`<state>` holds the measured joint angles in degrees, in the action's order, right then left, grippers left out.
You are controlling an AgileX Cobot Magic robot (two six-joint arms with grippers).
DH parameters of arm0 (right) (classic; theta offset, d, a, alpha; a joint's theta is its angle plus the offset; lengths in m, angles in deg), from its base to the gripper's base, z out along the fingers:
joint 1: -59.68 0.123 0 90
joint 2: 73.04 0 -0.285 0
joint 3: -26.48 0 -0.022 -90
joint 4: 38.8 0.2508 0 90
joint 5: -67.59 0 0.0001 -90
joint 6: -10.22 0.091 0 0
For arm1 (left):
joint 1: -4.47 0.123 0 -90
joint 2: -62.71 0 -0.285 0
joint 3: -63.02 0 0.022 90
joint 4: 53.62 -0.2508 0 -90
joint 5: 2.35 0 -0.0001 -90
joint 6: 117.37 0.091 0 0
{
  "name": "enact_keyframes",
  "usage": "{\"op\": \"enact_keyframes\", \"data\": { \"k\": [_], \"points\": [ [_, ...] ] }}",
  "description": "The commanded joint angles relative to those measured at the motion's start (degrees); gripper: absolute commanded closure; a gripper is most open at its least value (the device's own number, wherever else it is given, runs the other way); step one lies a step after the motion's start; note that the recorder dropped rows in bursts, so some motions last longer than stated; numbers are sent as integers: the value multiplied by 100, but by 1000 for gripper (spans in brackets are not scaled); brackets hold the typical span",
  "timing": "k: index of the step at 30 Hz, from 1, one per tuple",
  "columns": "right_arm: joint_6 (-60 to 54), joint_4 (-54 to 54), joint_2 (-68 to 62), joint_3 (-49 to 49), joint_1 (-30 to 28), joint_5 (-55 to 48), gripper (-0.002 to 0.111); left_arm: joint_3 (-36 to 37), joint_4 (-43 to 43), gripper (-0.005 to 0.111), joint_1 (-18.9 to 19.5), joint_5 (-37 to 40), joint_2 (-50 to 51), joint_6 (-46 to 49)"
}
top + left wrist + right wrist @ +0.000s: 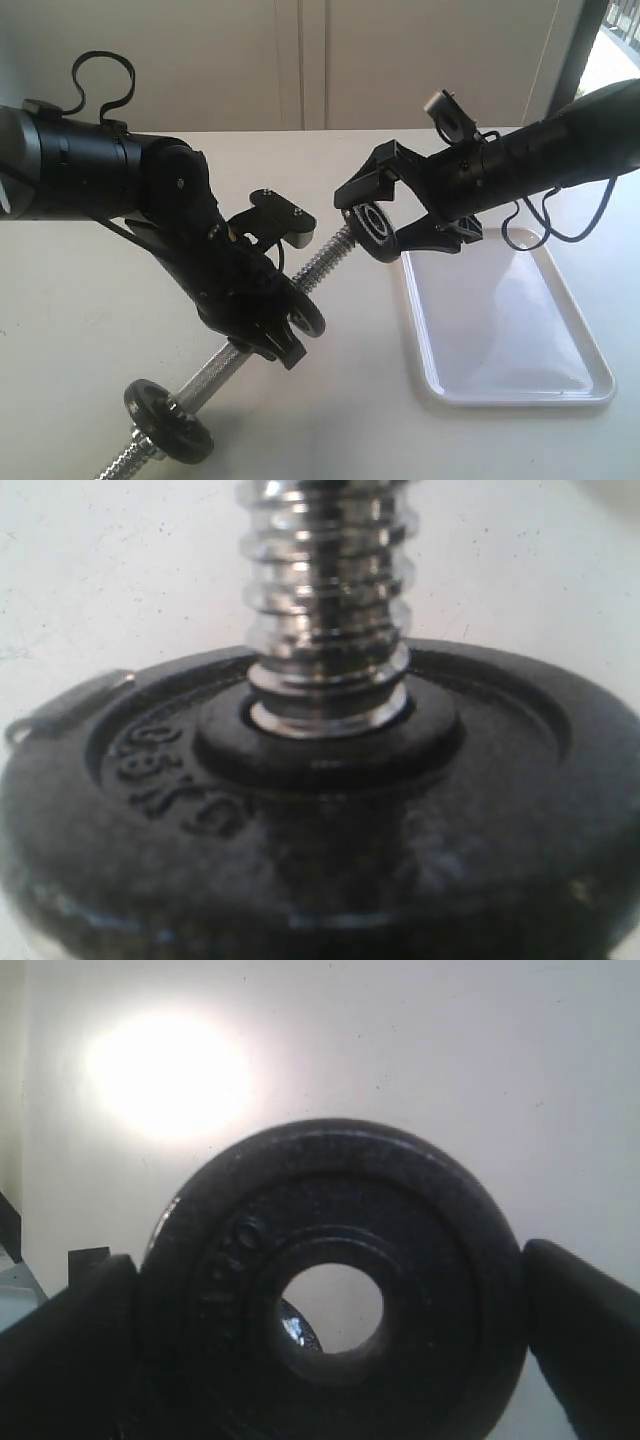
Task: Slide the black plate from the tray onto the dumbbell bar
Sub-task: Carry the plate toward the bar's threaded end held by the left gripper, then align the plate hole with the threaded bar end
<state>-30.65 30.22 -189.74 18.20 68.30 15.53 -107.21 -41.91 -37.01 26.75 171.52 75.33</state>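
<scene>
Exterior view: one tray (pixel 520 385), one dumbbell bar (pixel 332 254)

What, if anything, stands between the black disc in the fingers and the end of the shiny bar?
Nothing visible does. The black plate, held by the right fingers, sits at the bare threaded end of the dumbbell bar.

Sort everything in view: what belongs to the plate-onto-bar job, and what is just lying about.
Job:
- black plate, clamped in right gripper
- dumbbell bar
- tray

Lying about:
- disc already on the bar's other end
- table
</scene>
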Motion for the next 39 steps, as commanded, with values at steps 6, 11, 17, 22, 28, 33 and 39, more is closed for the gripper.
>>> {"op": "enact_keyframes", "data": {
  "k": [6,11,17,22,28,33,39],
  "points": [
    [-70,355,18,30,120,-204,108,-113,316,107,-42,-40,-279,3],
    [-70,355,18,30,119,-261,108,-113,328,107,-42,-40,-279,3],
    [-70,355,18,86,107,-437,108,-113,327,107,-42,-40,-279,15],
    [-70,365,18,125,107,-548,108,-113,327,107,-42,-40,-279,15],
    [-70,364,18,125,107,-598,108,-113,327,107,-42,-40,-279,15],
    [-70,364,18,125,76,-623,108,-113,327,107,-42,-40,-279,15],
    [-70,364,81,125,-104,-686,108,-113,327,107,-42,-40,-279,15]
  ]
}}
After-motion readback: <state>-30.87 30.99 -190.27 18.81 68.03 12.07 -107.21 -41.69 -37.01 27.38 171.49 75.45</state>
